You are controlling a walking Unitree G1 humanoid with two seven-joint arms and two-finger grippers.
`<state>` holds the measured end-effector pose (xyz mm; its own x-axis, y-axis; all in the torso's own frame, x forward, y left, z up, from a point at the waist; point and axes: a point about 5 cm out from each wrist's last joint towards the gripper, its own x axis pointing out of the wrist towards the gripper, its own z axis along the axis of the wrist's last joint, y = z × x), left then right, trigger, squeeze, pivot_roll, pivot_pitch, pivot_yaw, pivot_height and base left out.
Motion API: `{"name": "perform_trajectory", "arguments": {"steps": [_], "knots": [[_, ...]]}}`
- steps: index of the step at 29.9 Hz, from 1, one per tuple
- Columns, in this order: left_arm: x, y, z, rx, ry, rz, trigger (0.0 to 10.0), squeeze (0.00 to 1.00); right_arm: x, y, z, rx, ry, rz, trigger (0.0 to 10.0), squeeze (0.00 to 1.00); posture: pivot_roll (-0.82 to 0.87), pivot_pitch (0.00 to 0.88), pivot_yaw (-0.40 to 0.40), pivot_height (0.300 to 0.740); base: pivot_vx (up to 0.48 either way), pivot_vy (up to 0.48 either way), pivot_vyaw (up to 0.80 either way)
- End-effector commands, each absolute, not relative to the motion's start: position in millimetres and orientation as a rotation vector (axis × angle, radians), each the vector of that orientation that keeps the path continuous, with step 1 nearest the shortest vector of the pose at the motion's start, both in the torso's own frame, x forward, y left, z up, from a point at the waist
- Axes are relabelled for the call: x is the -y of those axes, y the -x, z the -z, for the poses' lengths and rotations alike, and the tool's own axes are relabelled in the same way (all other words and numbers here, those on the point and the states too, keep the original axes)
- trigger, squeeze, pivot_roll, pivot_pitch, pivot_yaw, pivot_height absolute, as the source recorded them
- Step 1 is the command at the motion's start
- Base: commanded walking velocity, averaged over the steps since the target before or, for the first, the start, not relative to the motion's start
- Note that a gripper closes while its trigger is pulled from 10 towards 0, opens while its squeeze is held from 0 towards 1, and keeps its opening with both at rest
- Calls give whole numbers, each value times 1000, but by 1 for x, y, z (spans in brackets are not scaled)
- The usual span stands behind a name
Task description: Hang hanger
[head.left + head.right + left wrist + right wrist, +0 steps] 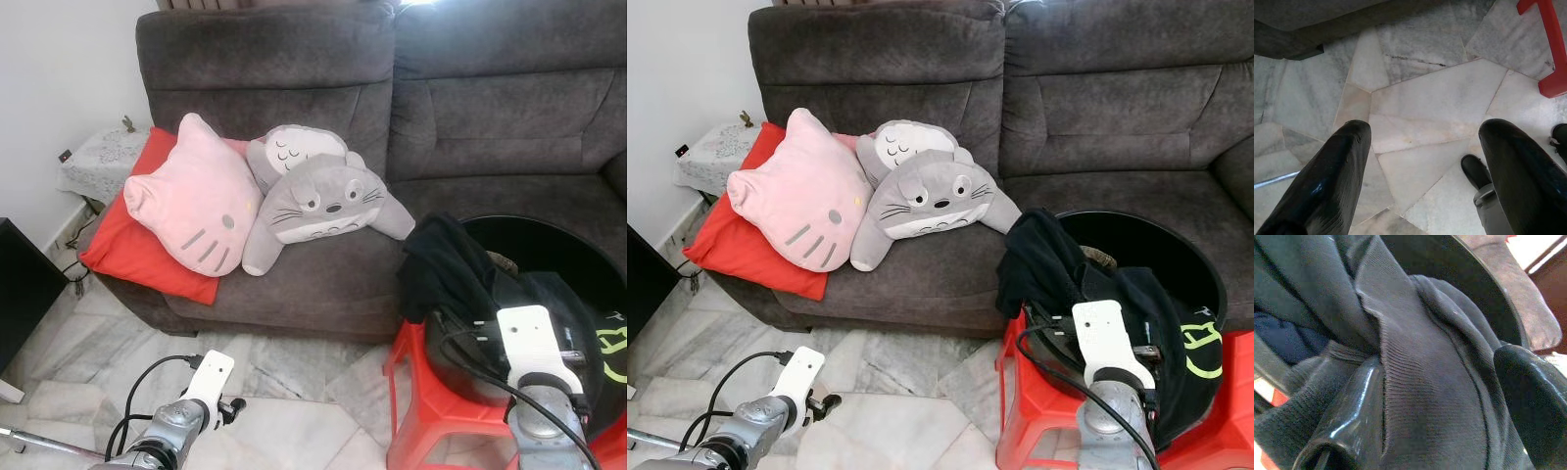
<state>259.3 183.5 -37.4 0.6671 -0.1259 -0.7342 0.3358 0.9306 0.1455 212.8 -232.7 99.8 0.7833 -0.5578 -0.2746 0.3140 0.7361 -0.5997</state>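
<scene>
A grey sofa (pixel 392 147) stands ahead with plush cushions (pixel 294 196). Before it a black basin (pixel 1176 264) of dark clothing (pixel 1048 264) rests on a red stool (pixel 1029 411). No hanger can be made out; it may lie buried in the clothing. The right gripper (pixel 1435 421) is spread, its fingers (pixel 1352 416) straddling a fold of dark knit. The left gripper (pixel 1425 166) is spread and empty over marble floor (pixel 1425 98). Advice: confirm the hanger's frame sits between the fingers before clamping, or only cloth lifts.
</scene>
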Motion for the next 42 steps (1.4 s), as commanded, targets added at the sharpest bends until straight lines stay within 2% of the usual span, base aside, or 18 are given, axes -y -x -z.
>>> {"name": "perform_trajectory", "arguments": {"steps": [1,11,19,23,35,42], "knots": [[-187,-259,38,-812,-295,263,10000,0,237,-207,-108,-417,554,569,10000,0,-247,0,121,740,0,0,0],[-188,-259,37,-812,-298,267,10000,0,239,-200,-116,-352,556,625,10000,0,-253,0,125,740,0,0,0],[-187,-259,37,-813,-300,272,10000,0,234,-199,-105,-405,604,556,10000,0,-257,0,124,740,0,0,0],[-187,-259,37,-814,-300,275,10000,0,238,-194,-102,-443,640,582,10000,0,-257,0,124,740,0,0,0],[-186,-259,37,-818,-301,283,10000,0,239,-188,-126,-283,705,691,10000,0,-263,0,125,740,0,0,0],[-185,-259,38,-818,-300,286,10000,0,230,-194,-114,-308,697,578,10000,0,-263,0,123,740,0,0,0]]}}
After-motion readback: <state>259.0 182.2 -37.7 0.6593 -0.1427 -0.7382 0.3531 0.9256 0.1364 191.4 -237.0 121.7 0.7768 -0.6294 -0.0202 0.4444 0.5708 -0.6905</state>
